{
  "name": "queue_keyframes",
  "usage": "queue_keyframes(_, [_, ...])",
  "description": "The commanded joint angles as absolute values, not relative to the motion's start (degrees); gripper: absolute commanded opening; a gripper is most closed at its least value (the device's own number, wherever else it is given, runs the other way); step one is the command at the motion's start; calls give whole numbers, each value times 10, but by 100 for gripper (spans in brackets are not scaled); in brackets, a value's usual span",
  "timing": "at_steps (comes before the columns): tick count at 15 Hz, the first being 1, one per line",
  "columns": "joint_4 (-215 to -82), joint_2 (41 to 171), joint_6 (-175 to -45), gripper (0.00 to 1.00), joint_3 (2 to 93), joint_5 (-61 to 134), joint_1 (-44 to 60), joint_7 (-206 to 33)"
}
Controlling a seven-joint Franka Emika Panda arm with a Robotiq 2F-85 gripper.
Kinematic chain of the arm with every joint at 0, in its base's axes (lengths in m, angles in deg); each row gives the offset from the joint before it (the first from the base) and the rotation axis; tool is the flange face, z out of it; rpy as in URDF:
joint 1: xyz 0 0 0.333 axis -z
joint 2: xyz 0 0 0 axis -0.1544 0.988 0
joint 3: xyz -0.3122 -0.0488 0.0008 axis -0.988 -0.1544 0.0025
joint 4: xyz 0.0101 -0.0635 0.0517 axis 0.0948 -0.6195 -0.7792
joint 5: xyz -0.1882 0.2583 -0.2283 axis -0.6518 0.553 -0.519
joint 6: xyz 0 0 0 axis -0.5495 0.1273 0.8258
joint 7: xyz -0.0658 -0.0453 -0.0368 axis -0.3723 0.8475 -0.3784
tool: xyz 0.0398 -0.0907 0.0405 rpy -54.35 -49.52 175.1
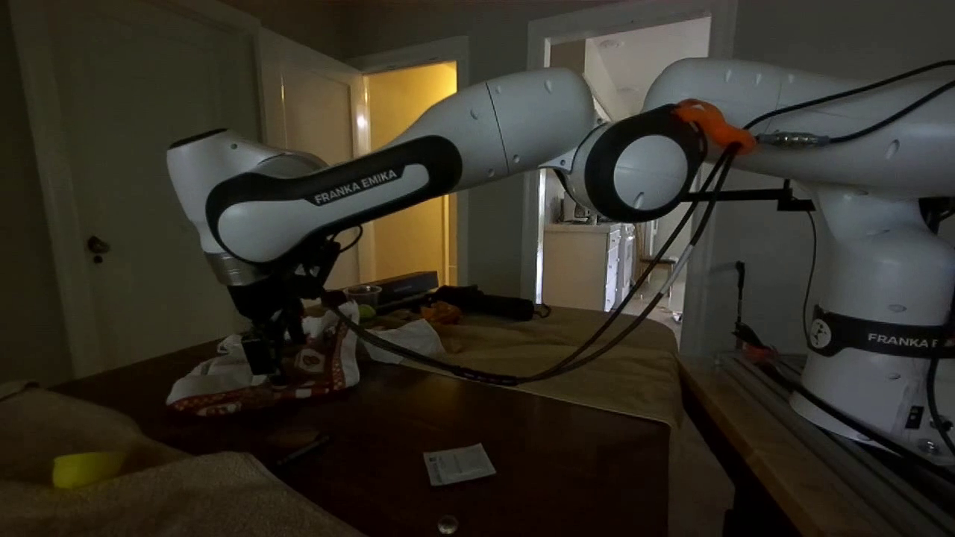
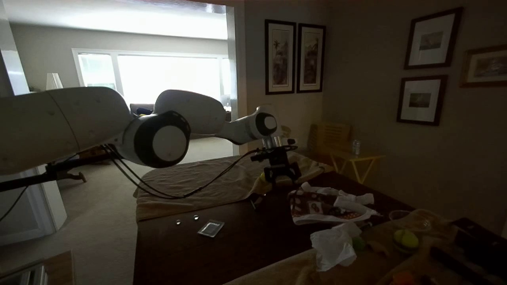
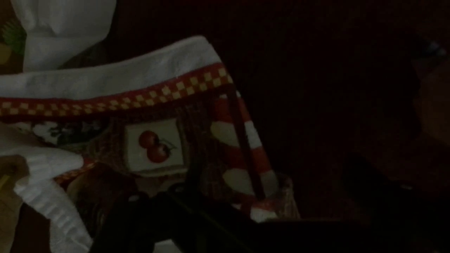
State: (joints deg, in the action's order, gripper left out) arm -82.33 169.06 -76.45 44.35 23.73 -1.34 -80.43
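Observation:
A patterned towel (image 1: pixel 209 380), white with a red checked border, lies crumpled on the dark table; it also shows in an exterior view (image 2: pixel 317 206) and in the wrist view (image 3: pixel 154 79). My gripper (image 1: pixel 270 369) points down beside the towel. In an exterior view, the gripper (image 2: pixel 284 182) has its fingers spread, with nothing seen between them. The wrist view is very dark; the fingers there are dim shapes at the lower edge, by the towel's side. A dark pen-like thing (image 1: pixel 302 450) lies on the table near the gripper. I cannot tell whether the fingers touch the towel.
A white crumpled sheet (image 2: pixel 336 245) lies beside the towel. A small flat packet (image 1: pixel 459 464) and clear round pieces (image 2: pixel 178 222) lie on the table. A yellow cup (image 1: pixel 88 470) rests on a beige cloth (image 1: pixel 186 492). A green ball (image 2: pixel 406 238) and dark items stand at another side.

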Motion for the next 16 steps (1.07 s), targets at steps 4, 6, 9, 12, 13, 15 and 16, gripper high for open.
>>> queue_keyframes(4, [-806,1716,-697,100,388,189,-36,-780])
queue_keyframes(6, [-804,1727,-695,100,362,159,-51,-785])
queue_keyframes(9, [-800,1740,-710,100,341,130,-67,-784])
queue_keyframes(12, [-805,1746,-745,100,340,127,-71,-784])
queue_keyframes(13, [-804,1749,-760,100,339,126,-70,-778])
queue_keyframes(15, [-803,1754,-796,100,347,133,-62,-760])
queue_keyframes(16, [-804,1755,-812,100,349,135,-58,-749])
